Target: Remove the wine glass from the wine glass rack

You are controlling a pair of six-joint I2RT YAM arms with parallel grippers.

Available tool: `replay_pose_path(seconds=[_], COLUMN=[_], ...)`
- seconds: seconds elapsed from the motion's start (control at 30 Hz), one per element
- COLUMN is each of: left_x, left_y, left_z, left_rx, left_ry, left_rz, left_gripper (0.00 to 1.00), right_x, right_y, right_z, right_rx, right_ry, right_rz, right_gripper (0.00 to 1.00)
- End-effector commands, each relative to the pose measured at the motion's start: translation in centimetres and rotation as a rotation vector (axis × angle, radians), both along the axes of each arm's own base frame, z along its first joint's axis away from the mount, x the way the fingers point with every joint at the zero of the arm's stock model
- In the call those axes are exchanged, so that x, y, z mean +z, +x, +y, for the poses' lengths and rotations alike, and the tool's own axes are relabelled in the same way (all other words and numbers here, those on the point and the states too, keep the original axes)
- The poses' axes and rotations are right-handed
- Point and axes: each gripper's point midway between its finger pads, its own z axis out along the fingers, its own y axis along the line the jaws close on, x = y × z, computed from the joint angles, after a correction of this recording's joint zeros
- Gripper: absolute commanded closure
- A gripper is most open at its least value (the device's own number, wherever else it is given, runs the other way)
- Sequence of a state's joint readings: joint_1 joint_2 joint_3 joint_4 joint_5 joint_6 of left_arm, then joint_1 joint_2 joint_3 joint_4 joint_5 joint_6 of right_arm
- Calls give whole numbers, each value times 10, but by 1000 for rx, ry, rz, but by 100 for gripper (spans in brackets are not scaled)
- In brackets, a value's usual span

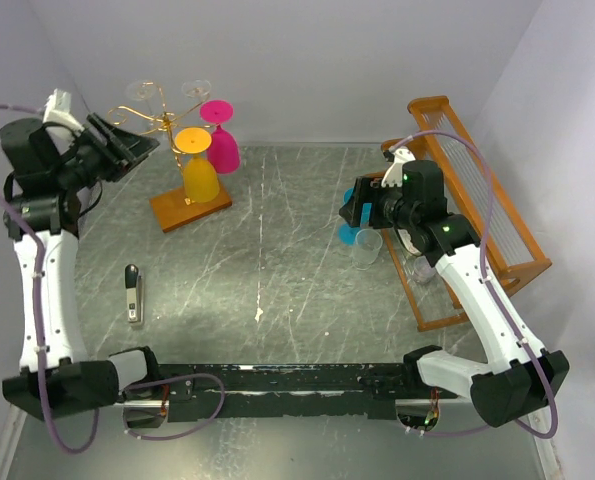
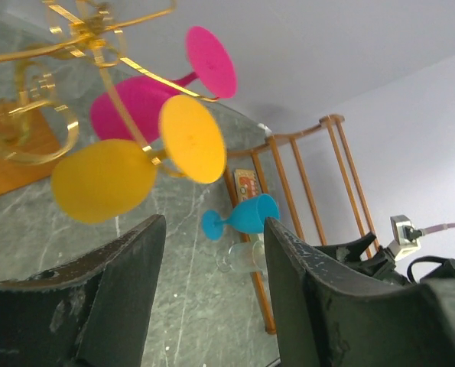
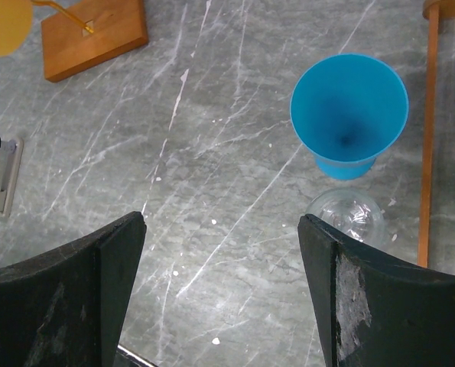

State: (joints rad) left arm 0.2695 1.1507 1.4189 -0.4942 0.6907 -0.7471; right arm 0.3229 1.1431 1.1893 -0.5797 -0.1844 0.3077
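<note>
- Wine glass rack (image 1: 177, 213), far left: yellow wine glass (image 1: 199, 172) and pink wine glass (image 1: 222, 142) hang on it, not yet removed.
- Left gripper (image 1: 137, 148): jaws apart, empty, just beside the rack.
- Right gripper (image 3: 221, 222): jaws apart, empty.

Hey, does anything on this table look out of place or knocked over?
Nothing looks tipped or broken. The one stray item is a small black-and-silver gadget lying flat on the table, toward its left side.

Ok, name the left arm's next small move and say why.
Probably ease the left gripper forward to the yellow wine glass: its jaws are open and empty, and the glass hangs upside down on the wine glass rack just ahead.
</note>
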Motion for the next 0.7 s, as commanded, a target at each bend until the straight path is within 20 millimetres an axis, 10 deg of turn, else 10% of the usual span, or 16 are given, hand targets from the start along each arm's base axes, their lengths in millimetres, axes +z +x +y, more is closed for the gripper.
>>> replay_pose_path(seconds=[0.0, 0.33, 0.67], left_x=[33, 25, -10], left_y=[22, 83, 97], left_z=[-27, -25, -34], left_rx=[-31, 24, -62], left_ry=[62, 189, 207], left_rz=[-75, 5, 85], left_gripper=[37, 40, 41], right_x=[11, 10, 15], right_y=[2, -2, -1], right_z=[3, 1, 3], right_rx=[20, 12, 19], right_ry=[9, 12, 17], right_rz=[-40, -43, -51], right_gripper=[18, 18, 18])
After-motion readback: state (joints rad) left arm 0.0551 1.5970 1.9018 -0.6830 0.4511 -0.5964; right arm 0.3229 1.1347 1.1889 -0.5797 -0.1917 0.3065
